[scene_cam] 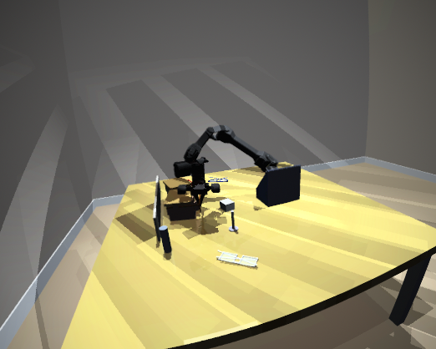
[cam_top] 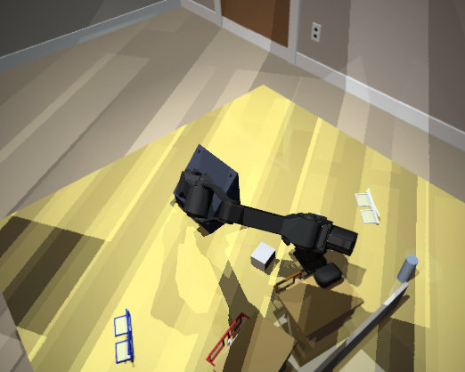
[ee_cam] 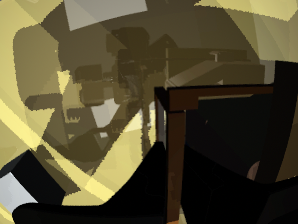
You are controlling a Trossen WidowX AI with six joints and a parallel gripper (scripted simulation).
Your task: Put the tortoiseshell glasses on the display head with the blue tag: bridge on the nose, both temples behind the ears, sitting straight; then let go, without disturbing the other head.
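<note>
The tortoiseshell glasses [cam_top: 289,280] [ee_cam: 174,156] have a brown frame and hang from my gripper [cam_top: 306,270] [scene_cam: 199,195], which is shut on one side of the frame. In the wrist view the frame's brown bar runs up between my dark fingers. The glasses hang low over the table, just left of a brown box shape [cam_top: 323,307] [scene_cam: 180,209] and right of a small white cube [cam_top: 263,255] [scene_cam: 227,204] on a thin stand [scene_cam: 234,227]. I cannot make out a blue tag in any view.
White glasses [cam_top: 368,205] [scene_cam: 237,259], blue glasses [cam_top: 124,335] and red glasses [cam_top: 229,336] lie on the yellow table [cam_top: 118,214]. A second brown box [cam_top: 256,349], a grey cylinder [cam_top: 407,268] [scene_cam: 165,239] and a long grey panel [cam_top: 368,329] [scene_cam: 156,209] stand close by. The arm's base [cam_top: 212,187] [scene_cam: 280,185] is behind.
</note>
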